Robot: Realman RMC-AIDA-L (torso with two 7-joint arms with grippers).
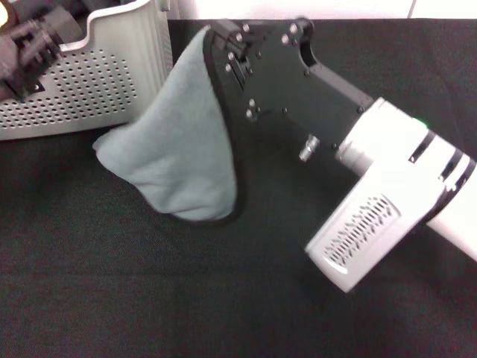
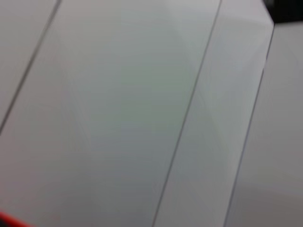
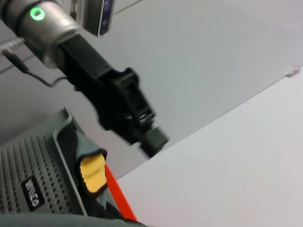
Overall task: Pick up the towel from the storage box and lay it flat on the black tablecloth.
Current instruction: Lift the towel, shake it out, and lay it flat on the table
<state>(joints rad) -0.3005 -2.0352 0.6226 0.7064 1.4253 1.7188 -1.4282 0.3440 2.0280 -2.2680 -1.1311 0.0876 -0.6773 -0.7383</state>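
Note:
The towel point(image 1: 179, 142) hangs grey-green side out, with a dark stitched border, from my right gripper point(image 1: 215, 46), which is shut on its top edge. Its lower end droops to just above the black tablecloth point(image 1: 149, 298), beside the storage box point(image 1: 97, 82) at the far left. The fingers themselves show at the cloth's top corner. In the right wrist view the storage box point(image 3: 42, 175) shows its black label, and a strip of the towel point(image 3: 52, 221) lies along the bottom edge. My left gripper point(image 1: 30, 52) hovers over the box and is the dark gripper point(image 3: 149, 137) in the right wrist view.
A grey-green cloth with an orange-yellow fold point(image 3: 92, 172) lies over the box's rim, next to an orange-red strip point(image 3: 118, 194). A pale wall fills the left wrist view. Black tablecloth stretches in front of and to the right of the hanging towel.

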